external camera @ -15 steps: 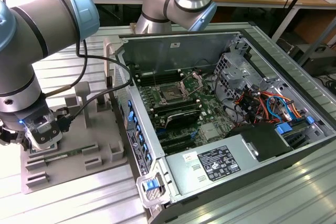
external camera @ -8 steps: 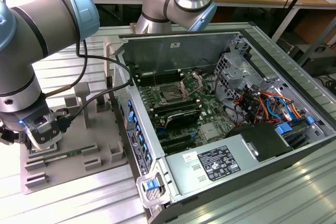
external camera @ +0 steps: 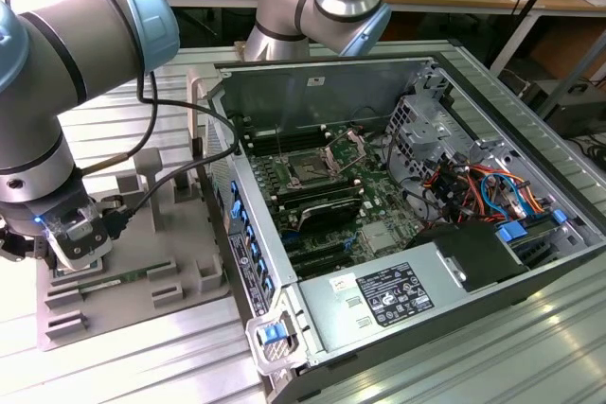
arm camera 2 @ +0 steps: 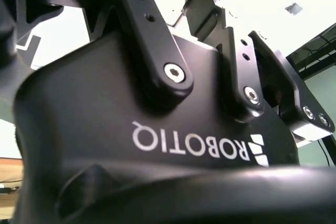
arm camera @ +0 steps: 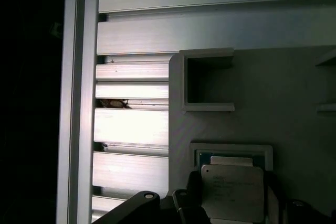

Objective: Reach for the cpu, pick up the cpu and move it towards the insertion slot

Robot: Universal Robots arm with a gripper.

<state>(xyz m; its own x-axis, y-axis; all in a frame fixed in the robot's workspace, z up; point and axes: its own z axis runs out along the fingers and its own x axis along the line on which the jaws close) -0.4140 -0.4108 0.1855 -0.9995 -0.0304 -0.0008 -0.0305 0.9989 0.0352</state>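
See the cpu [arm camera: 233, 192] in the first wrist view: thin, square, a pale silver-white metal top with faint print, a strip of green along one edge. Find it at a white-rimmed square pocket [arm camera: 231, 147] of the grey fixture tray [arm camera: 283, 103]; cannot tell whether resting in that pocket or raised just off it. Note the gripper [arm camera: 233, 205] clamped on it, one dark finger [arm camera: 188, 207] hard against each of two opposite edges, no gap showing. In the exterior view, find the gripper [external camera: 80, 238] at the far left, low over the fixture tray [external camera: 142, 262]. Near the exterior view's middle, inside the open computer case [external camera: 322, 82], find the insertion slot [external camera: 308, 169], a dark square framed by a silver bracket, well apart from gripper and cpu.
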